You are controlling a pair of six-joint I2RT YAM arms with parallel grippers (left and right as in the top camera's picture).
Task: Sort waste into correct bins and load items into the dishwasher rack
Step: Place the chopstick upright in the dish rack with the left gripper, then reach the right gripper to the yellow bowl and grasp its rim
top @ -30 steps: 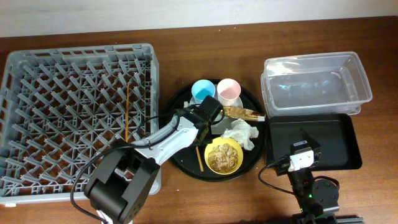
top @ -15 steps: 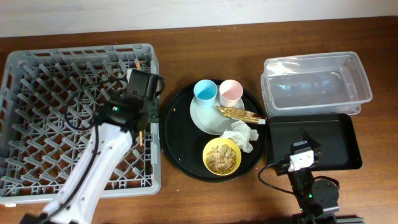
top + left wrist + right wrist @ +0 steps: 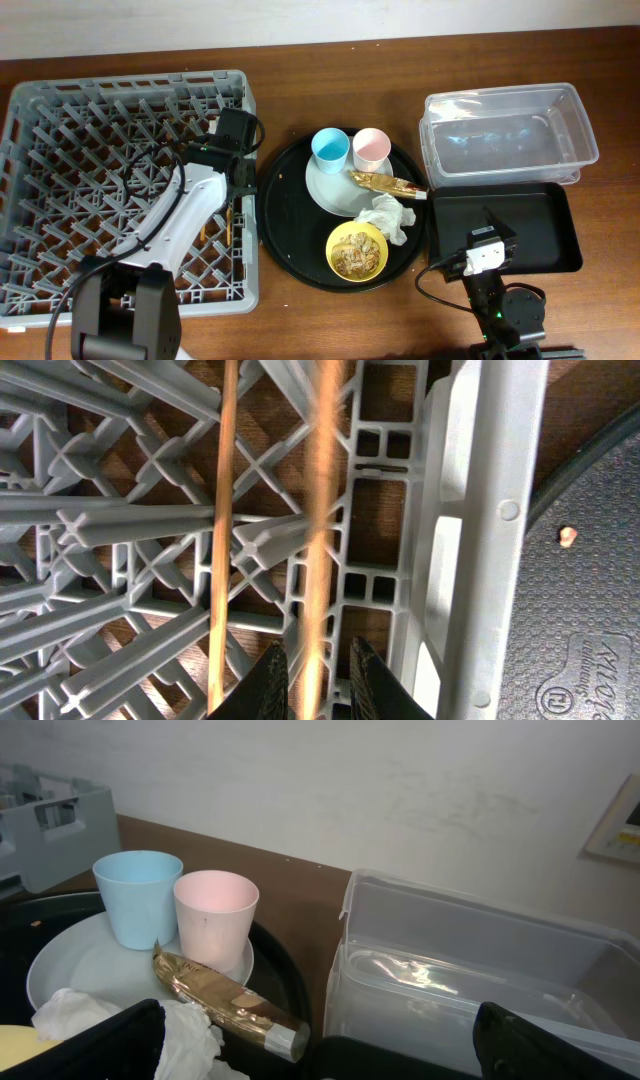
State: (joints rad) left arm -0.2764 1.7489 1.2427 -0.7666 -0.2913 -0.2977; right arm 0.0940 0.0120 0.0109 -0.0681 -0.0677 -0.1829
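My left gripper (image 3: 318,682) hangs low over the right edge of the grey dishwasher rack (image 3: 60,100), opening around a wooden chopstick (image 3: 322,510) that runs between its jaws. A second chopstick (image 3: 222,510) lies in the lattice beside it. Both show in the overhead view (image 3: 228,218). On the round black tray (image 3: 285,225) are the blue cup (image 3: 328,147), pink cup (image 3: 370,148), plate (image 3: 322,188), gold wrapper (image 3: 388,183), napkin (image 3: 388,215) and yellow bowl (image 3: 337,240) holding food scraps (image 3: 360,255). My right gripper (image 3: 487,250) is open and empty over the black rectangular tray (image 3: 545,225).
The clear tub (image 3: 510,135) stands behind the black rectangular tray. The right wrist view shows the blue cup (image 3: 137,895), pink cup (image 3: 215,915), wrapper (image 3: 225,1000), napkin (image 3: 190,1035) and tub (image 3: 470,970). A crumb (image 3: 567,537) lies on the round tray.
My left gripper went from the round tray to the rack's right side with a chopstick, and is now higher than it was over the tray. The right arm has not moved.
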